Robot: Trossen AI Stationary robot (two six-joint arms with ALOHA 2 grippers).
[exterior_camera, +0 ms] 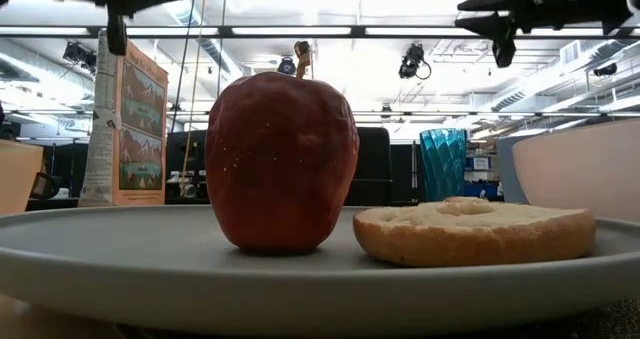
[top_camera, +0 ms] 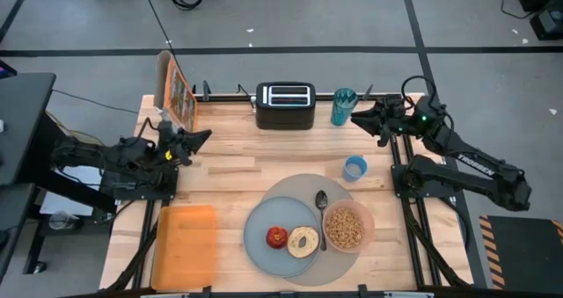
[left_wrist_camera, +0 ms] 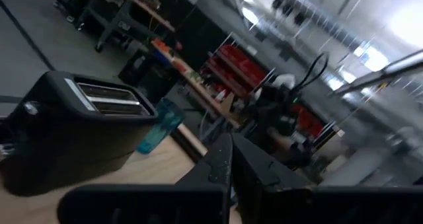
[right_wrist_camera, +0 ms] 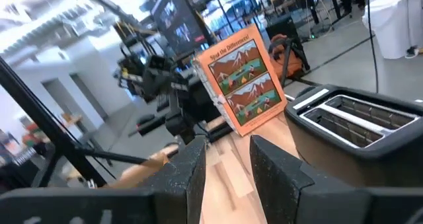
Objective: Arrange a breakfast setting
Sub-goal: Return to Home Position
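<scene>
Since apple (top_camera: 277, 237), bagel (top_camera: 303, 242), spoon (top_camera: 322, 217) are placed, homing step: left gripper (top_camera: 204, 137) mid-left, fingers closed; right gripper (top_camera: 356, 118) upper right, fingers slightly apart; park both.

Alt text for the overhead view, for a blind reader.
A round grey mat holds a plate with a red apple and bagel, a spoon and a pink bowl of cereal; a blue cup stands just off it. The left gripper and right gripper hang either side of a toaster.
</scene>
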